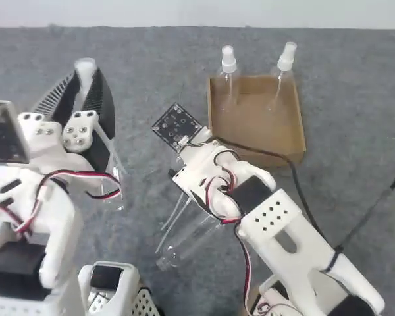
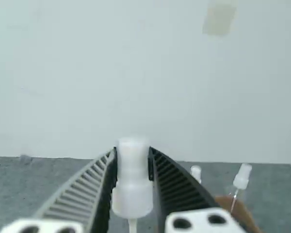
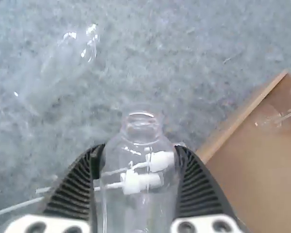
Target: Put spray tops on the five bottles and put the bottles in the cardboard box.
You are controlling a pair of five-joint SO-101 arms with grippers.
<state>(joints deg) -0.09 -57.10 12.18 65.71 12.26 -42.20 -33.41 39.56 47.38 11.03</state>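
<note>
My left gripper is shut on a white spray top, held up above the carpet at the left. My right gripper is shut on a clear bottle with an open neck and no top, close to the near left corner of the cardboard box. Through that bottle I see two loose spray tops with dip tubes. Two bottles with spray tops stand at the far side of the box.
Another clear bottle lies on the grey carpet beyond the right gripper. Clear plastic and thin tubes lie between the two arms. A black cable runs along the right arm near the box.
</note>
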